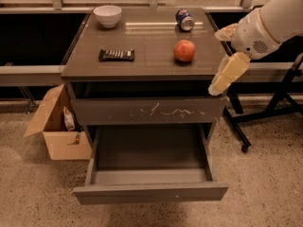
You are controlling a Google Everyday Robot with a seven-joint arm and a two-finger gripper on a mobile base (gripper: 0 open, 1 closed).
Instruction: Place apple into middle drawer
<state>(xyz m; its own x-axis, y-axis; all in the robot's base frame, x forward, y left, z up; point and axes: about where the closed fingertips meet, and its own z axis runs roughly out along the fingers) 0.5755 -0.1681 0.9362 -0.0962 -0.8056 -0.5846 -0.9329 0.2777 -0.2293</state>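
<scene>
On the cabinet top the apple is sitting, a blue can at its 12 o'clock, label unreadable. The gripper is hovering at its 3 o'clock, spread wide and empty. The middle drawer is lying pulled out at 6 o'clock.

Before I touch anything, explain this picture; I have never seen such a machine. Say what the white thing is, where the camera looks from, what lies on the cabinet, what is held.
The white thing at the right is a robot's arm; the pale piece at its end is its gripper, hanging beside the cabinet's right edge, touching nothing on top. The one camera looks down on the cabinet from the front. On the cabinet top lie an apple, a blue soda can, a white bowl and a dark flat packet; none of them is held. Below, the scratched drawer is shut and the middle drawer under it is pulled out. A cardboard box stands on the floor at the left.
</scene>
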